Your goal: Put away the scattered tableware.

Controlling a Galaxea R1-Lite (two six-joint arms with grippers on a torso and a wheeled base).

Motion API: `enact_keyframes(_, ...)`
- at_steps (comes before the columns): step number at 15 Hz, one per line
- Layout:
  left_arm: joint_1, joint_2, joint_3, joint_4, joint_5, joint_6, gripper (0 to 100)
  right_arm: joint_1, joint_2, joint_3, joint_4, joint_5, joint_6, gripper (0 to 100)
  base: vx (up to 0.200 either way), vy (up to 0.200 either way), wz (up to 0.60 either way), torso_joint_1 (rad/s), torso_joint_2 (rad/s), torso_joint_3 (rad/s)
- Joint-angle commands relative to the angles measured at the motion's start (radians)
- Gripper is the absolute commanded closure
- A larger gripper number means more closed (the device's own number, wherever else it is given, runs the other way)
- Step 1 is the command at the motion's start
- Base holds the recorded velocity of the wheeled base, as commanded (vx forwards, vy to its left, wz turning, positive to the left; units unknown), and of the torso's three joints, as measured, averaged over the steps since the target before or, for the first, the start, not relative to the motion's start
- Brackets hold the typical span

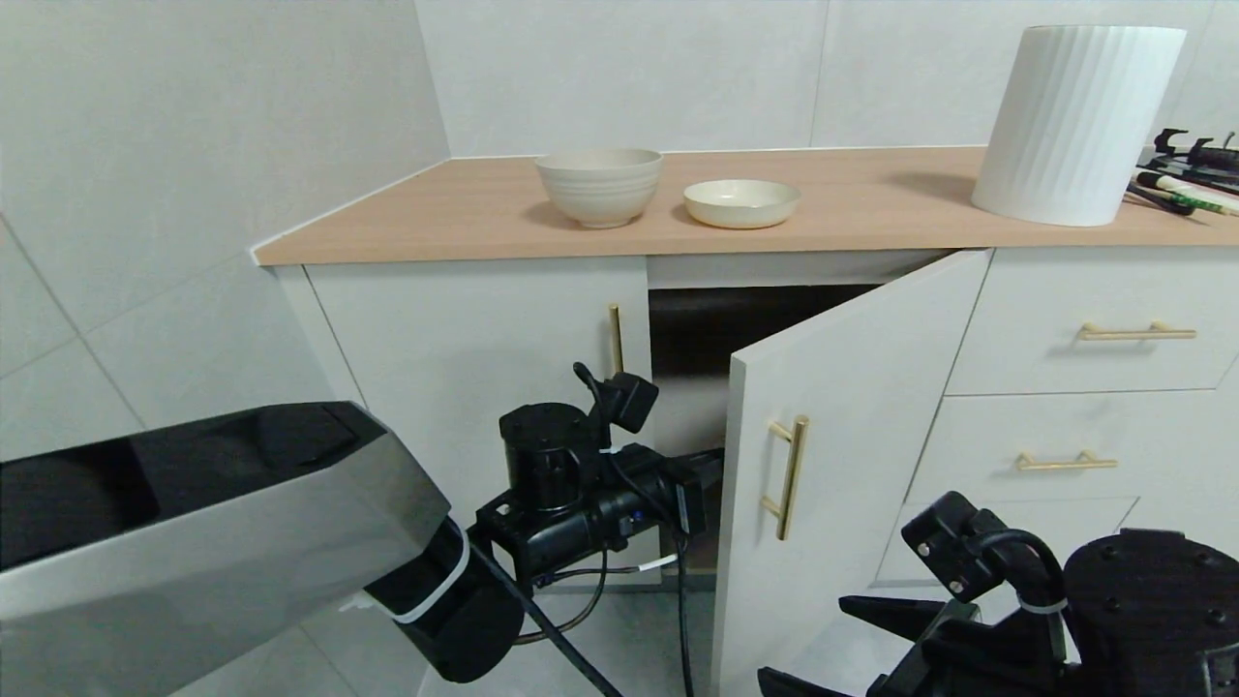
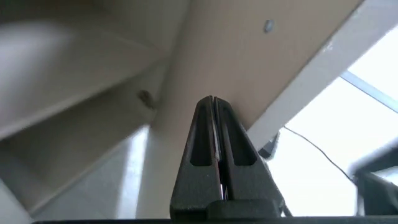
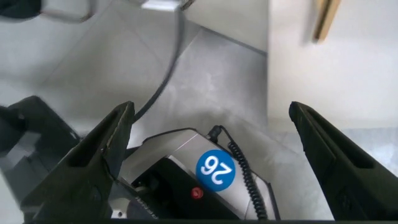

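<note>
A cream ribbed bowl (image 1: pixel 598 186) and a shallow cream dish (image 1: pixel 741 202) stand side by side on the wooden counter (image 1: pixel 465 213). Below them, one cabinet door (image 1: pixel 842 416) with a gold handle (image 1: pixel 786 476) hangs open. My left gripper (image 1: pixel 699 476) is low at the cabinet opening, just behind the door's edge. In the left wrist view it (image 2: pixel 213 106) is shut with nothing in it, close to the inner side of the door. My right gripper (image 1: pixel 832 647) hangs low in front of the door, above the floor, open and empty (image 3: pixel 211 137).
A tall white ribbed container (image 1: pixel 1079 121) stands at the counter's right, with several utensils (image 1: pixel 1186 184) beside it. The left cabinet door (image 1: pixel 474 368) is closed. Drawers with gold handles (image 1: pixel 1137 332) are on the right. Walls close in the left side.
</note>
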Motion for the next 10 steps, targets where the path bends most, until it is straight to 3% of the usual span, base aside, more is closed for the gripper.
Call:
enact_keyframes(1, -0.007, 0.029, -0.013, 0.0, 0.0, 0.002, 100, 0.002, 0.003, 0.0, 0.0, 0.0, 0.0, 0, 0.0, 0.0, 0.0, 0.0, 0.0, 0.0)
enact_keyframes(3, -0.03, 0.019, -0.007, -0.003, 0.005, 0.005, 100, 0.018, -0.002, 0.0, -0.002, 0.001, 0.002, 0, 0.0, 0.0, 0.0, 0.0, 0.0, 0.0)
enact_keyframes(8, -0.316, -0.113, 0.082, -0.007, 0.02, 0.007, 100, 0.25, -0.129, 0.123, -0.011, 0.061, -0.077, 0, 0.0, 0.0, 0.0, 0.0, 0.0, 0.0)
enact_keyframes(10, -0.33, -0.1, 0.103, -0.01, 0.021, 0.007, 100, 0.261, -0.155, 0.163, -0.014, 0.099, -0.15, 0, 0.0, 0.0, 0.0, 0.0, 0.0, 0.0)
